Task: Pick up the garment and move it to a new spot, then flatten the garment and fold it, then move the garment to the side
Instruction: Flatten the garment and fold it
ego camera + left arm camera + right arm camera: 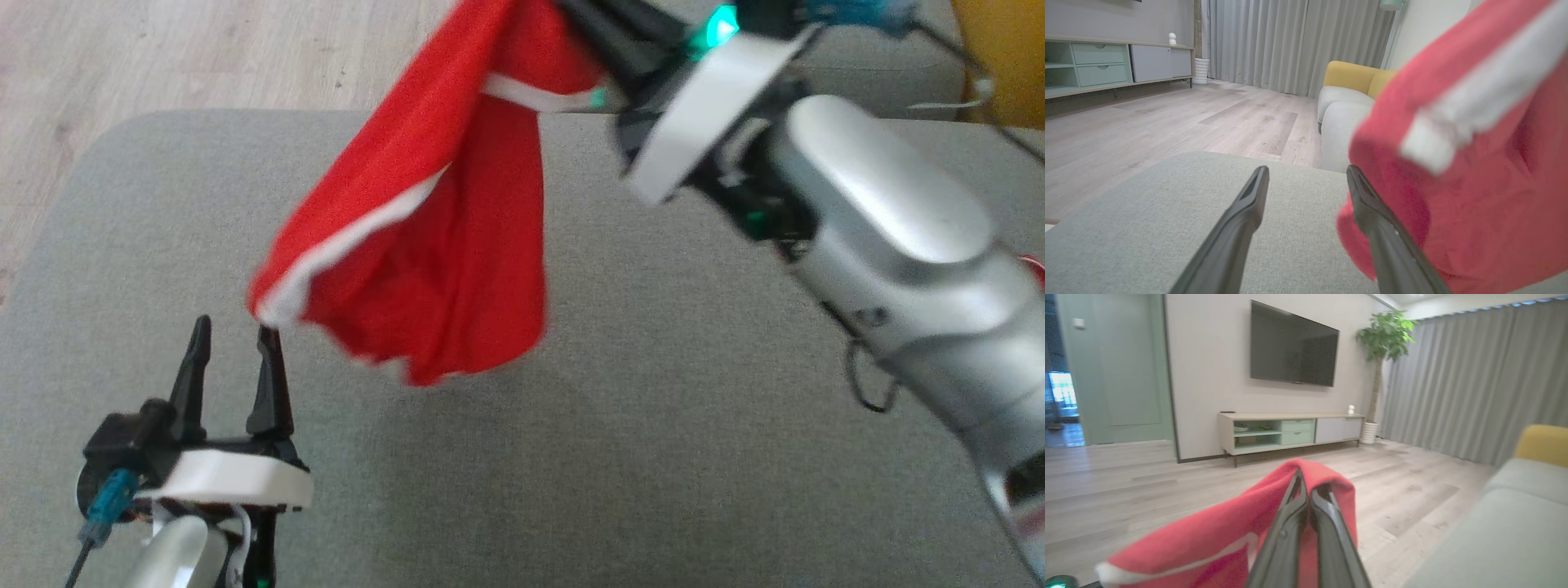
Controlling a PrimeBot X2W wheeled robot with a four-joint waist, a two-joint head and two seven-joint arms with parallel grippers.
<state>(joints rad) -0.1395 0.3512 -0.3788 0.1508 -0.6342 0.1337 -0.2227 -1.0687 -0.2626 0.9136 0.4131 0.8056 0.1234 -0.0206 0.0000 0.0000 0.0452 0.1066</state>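
Observation:
The garment (441, 237) is red cloth with white trim, hanging in the air above a grey cushion (571, 457). My right gripper (1308, 488) is shut on the garment's (1208, 543) top edge, with cloth draped over its fingertips; in the head view the right arm (882, 237) reaches in from the right toward the top. My left gripper (233, 335) stands open at the lower left, fingers up, its right fingertip just under the garment's lowest white-trimmed corner. In the left wrist view the garment (1470, 163) hangs against the right finger (1372, 208); nothing lies between the fingers.
The grey cushion spans most of the head view, with pale wood floor (163, 57) beyond its far-left edge. A yellow and grey sofa (1351, 94), curtains (1290, 41) and a TV cabinet (1290, 430) stand across the room.

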